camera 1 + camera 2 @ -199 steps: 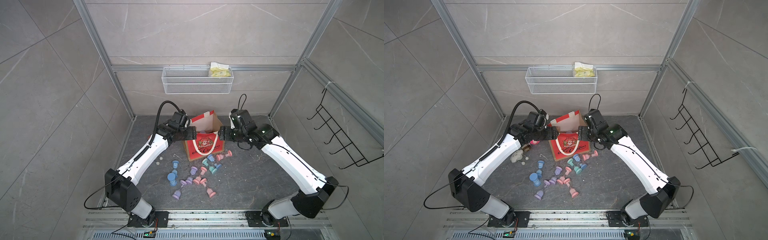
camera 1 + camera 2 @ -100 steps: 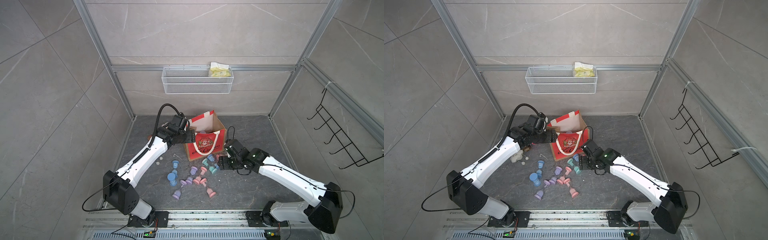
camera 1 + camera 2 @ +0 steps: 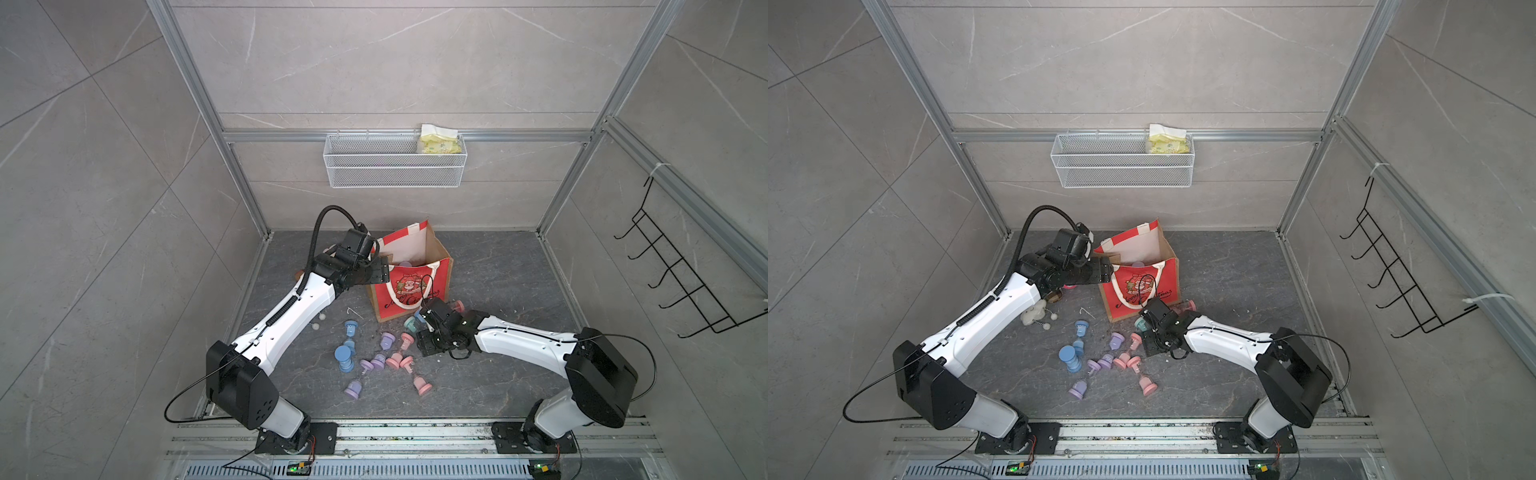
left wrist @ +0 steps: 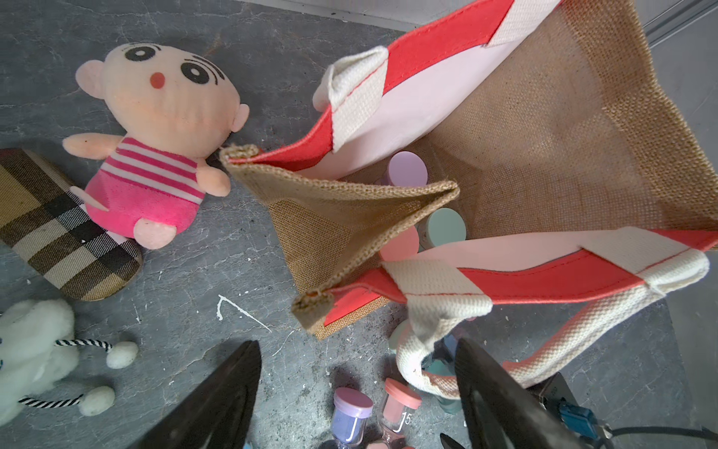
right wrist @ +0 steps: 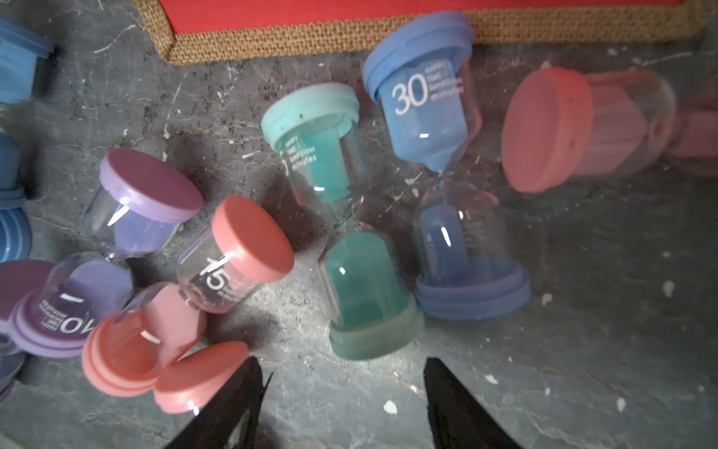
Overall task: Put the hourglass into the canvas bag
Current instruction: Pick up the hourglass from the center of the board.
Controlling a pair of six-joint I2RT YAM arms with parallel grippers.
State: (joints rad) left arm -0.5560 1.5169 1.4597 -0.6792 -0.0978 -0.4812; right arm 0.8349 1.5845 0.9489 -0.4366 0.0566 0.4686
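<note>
The right arm has dropped away from the side of the canvas bag and now sits low over the scatter in front of it. The left arm has kept its post at the bag's rim.

The dark stone tabletop lies under it all. The bag stands upright and open toward the back, with its red Santa face to the front and the burlap side nearest the left arm folded inward. Look inside from the left wrist view: a purple cap, a teal cap and a pink cap are in there.

The left claw is spread wide with nothing between its fingers, hanging just beside that folded burlap edge, a white handle close to one finger. On the stone near the bag lie a pink plush doll and a checked case.

Down to the small stuff. The right claw has its fingers parted and is empty. The teal hourglass lies on its side just ahead of the tips. Right beside it is a blue hourglass marked 30, its cap near the bag's bottom edge. A blurred pink hourglass lies beyond that. On the teal one's other side are a pink hourglass marked 15 and a purple hourglass.
</note>
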